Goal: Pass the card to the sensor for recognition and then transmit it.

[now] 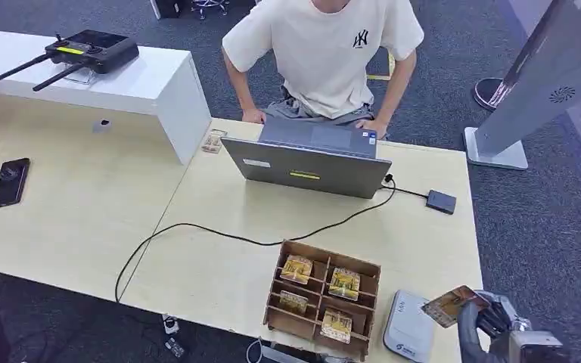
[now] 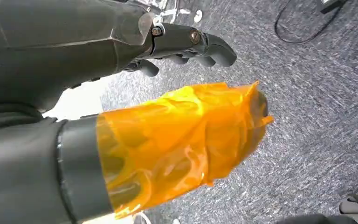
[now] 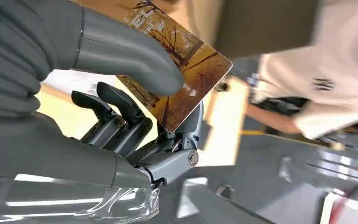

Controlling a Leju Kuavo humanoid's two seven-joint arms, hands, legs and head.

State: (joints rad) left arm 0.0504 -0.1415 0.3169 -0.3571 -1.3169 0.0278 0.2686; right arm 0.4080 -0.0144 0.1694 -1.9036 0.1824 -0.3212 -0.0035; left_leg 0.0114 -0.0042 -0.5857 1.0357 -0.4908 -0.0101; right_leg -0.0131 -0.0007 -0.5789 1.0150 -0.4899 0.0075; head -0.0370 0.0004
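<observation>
Card [image 3: 177, 77] showing amber-brown w/ dark bare-tree pattern, small white marks. Right hand [image 3: 121, 107] showing grey thumb, darker fingers. Left hand [image 2: 121, 116]: thumb wearing orange see-thru wrap. Sensor [image 1: 410, 325] looking pale grey-white. Card box [image 1: 321, 302] brown, holding yellow-toned cards. Laptop [image 1: 306, 166] grey w/ yellow strip. Table [image 1: 197, 265] light wood. Person's shirt [image 1: 325, 53] cream w/ dark logo. Carpet [image 1: 545, 227] speckled dk grey-blue.

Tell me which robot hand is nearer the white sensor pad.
Right. The right robot hand holds the card just beside the sensor pad at the table's near right corner. The left robot hand hangs over the carpet, with no table or pad nearby.
</observation>
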